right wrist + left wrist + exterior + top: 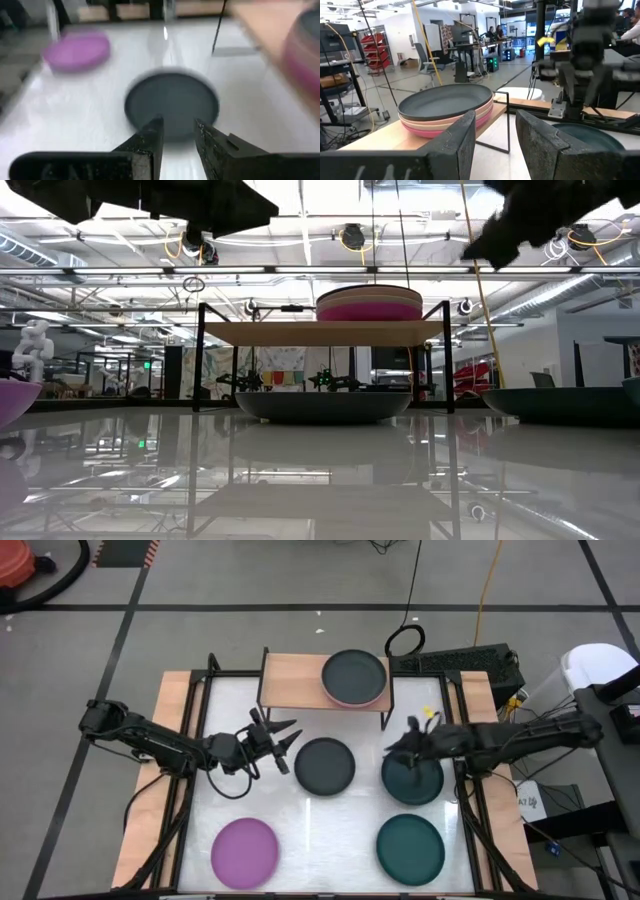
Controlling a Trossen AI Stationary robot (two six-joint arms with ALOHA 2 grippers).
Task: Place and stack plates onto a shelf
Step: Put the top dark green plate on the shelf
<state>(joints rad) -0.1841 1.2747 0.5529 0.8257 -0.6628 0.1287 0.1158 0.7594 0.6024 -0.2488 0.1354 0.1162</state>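
Charcoal plate (324, 765), just in front of the shelf (295, 677), is being flanked by released left gripper (283, 741) and right gripper (399, 747), likely being readied for pickup.

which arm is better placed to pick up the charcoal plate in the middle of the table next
Probably the left. The left end effector is open just beside the charcoal plate, while the right end effector hovers over a dark teal plate.

Bright overhead ceiling lights (352, 235), glare mirrored on glossy white table (320, 470). Right wrist view heavily motion-blurred; low view arms silhouetted.
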